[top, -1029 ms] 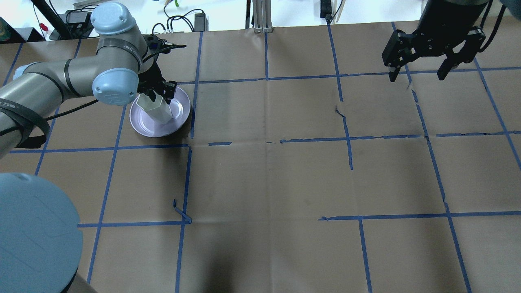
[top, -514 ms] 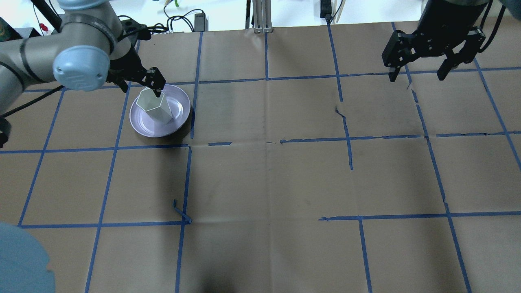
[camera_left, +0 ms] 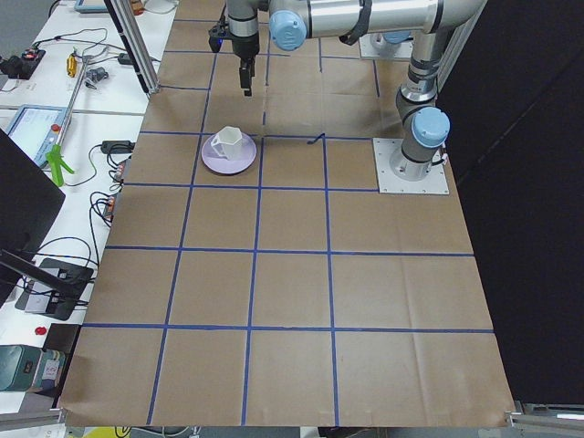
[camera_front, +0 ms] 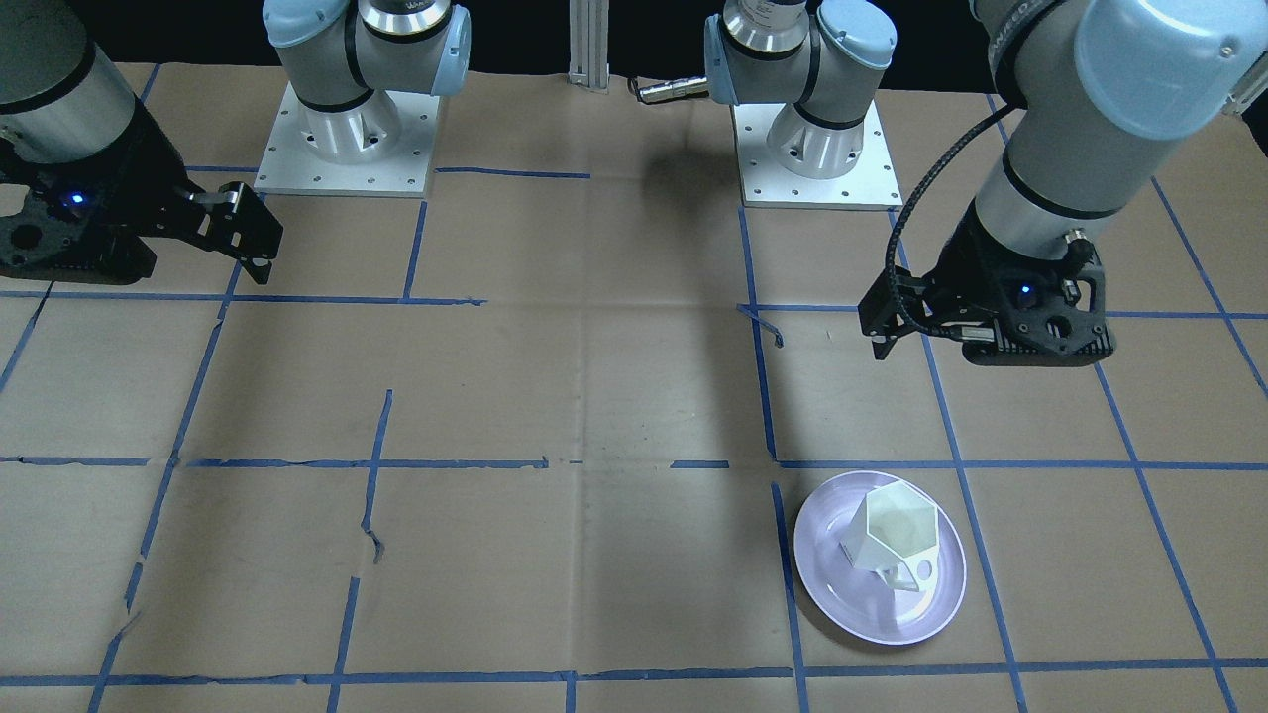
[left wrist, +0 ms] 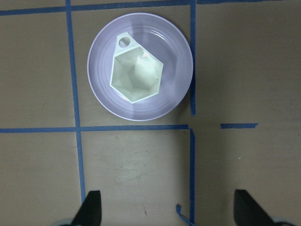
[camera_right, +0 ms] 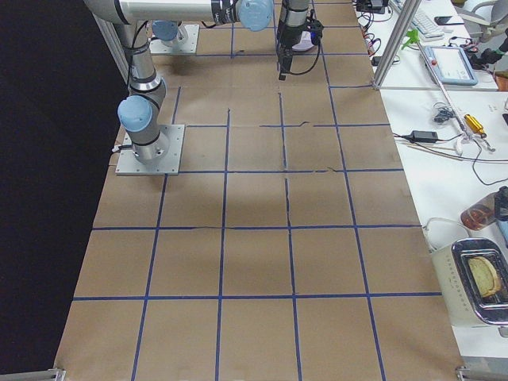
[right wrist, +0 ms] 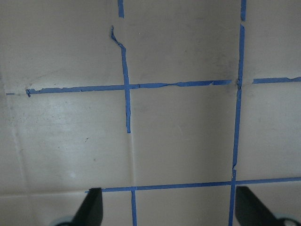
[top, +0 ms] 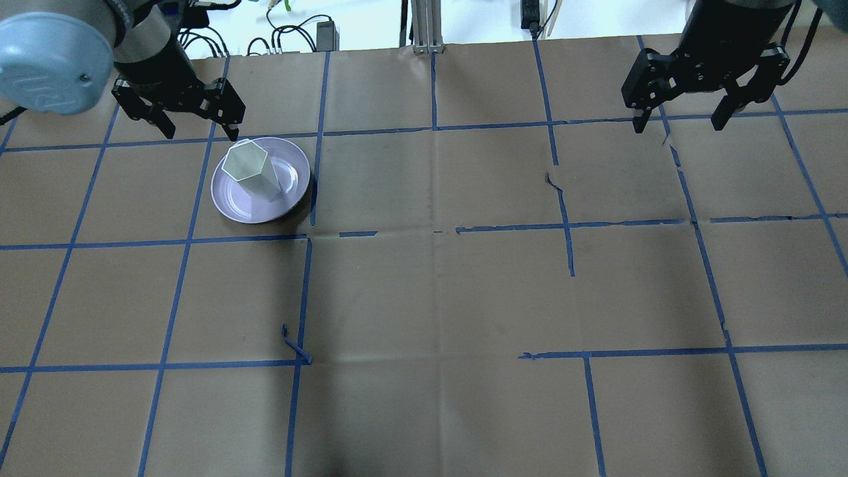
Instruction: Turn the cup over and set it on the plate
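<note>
We see the cup (top: 252, 171) mouth-up on the plate (top: 232, 202), left gripper (top: 201, 132) near it, right gripper (top: 678, 126) well apart, both with jaws spread and empty, over taped brown paper (top: 430, 291).

The left end effector (top: 199, 131) hung raised, pointing straight down, fingers spread wide and holding nothing; the right end effector (top: 677, 126) hovered likewise, fingers apart and unloaded, both arms well apart.

No legible text or labels anywhere
</note>
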Robot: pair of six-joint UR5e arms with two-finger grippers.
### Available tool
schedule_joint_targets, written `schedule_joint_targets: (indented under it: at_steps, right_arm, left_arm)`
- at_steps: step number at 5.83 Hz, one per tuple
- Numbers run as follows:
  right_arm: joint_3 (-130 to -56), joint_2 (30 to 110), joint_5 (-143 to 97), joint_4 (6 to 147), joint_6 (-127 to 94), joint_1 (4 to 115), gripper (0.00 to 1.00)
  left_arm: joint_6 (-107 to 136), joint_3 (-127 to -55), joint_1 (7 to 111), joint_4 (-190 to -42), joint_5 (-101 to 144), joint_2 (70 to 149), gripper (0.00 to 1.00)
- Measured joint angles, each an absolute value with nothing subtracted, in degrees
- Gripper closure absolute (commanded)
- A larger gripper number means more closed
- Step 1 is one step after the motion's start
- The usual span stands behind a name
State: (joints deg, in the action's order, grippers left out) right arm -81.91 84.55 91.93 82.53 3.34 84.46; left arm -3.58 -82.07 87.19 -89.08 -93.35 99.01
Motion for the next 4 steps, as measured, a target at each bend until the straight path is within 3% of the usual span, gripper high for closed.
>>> schedule_joint_targets:
  at_steps: [4]
  right_arm:
    - [-81.91,84.55,91.93,82.53,3.34,84.46,0.00]
  left_arm:
    - [4.33,-80.69,94.93,-90.85,-92.92,98.79,0.00]
